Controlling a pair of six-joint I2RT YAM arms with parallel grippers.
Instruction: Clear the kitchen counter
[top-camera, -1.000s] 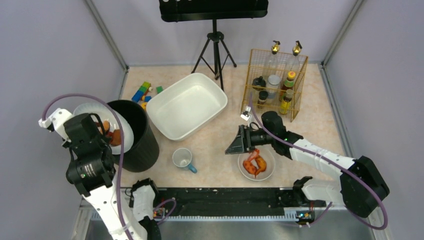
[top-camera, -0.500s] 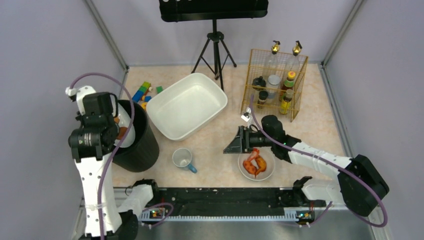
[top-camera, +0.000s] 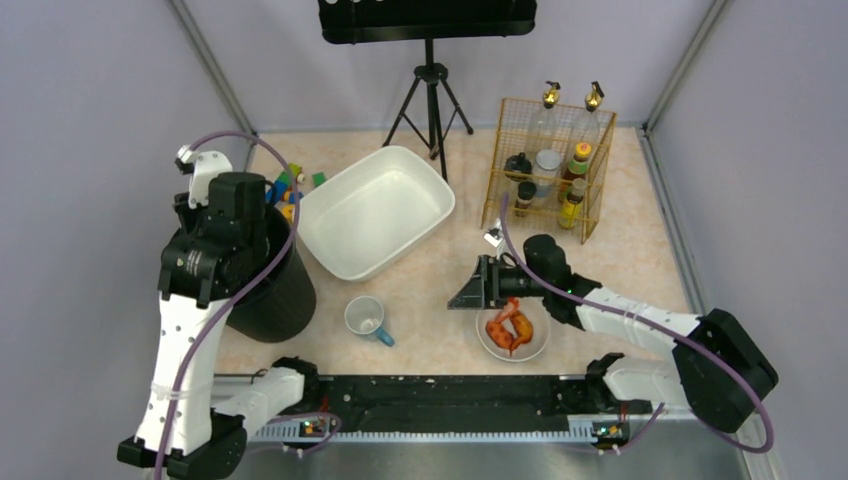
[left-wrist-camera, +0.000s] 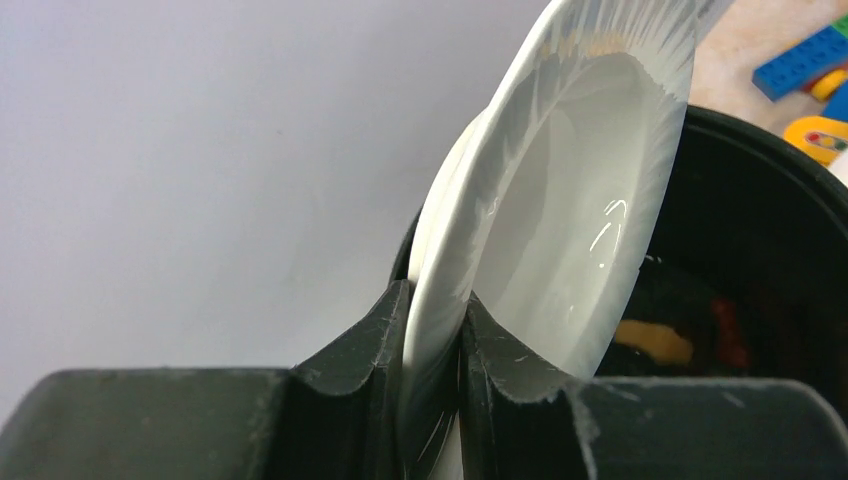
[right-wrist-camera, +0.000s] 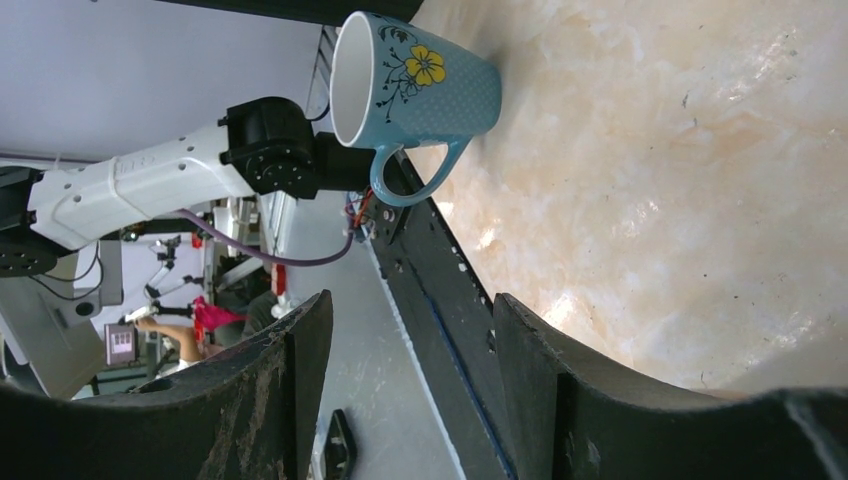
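Left hand (left-wrist-camera: 432, 345) clamped narrow on rim of white glossy round plate (left-wrist-camera: 560, 190). Plate is tilted on edge over black round bin (left-wrist-camera: 760, 190), its top edge cut off in wrist view. Top view hides hand and plate under the arm. Bin contents dim: orange and red bits, can't identify.

Right hand (right-wrist-camera: 405, 320) jaws apart, nothing between, over pale beige-pink marbled stone bench (top-camera: 640, 250), facing blue flowered ceramic mug (right-wrist-camera: 415, 75).

Bench lies flat ahead of the arm bases, long axis left-right in top view, near edge hidden behind black rail (top-camera: 450, 395).
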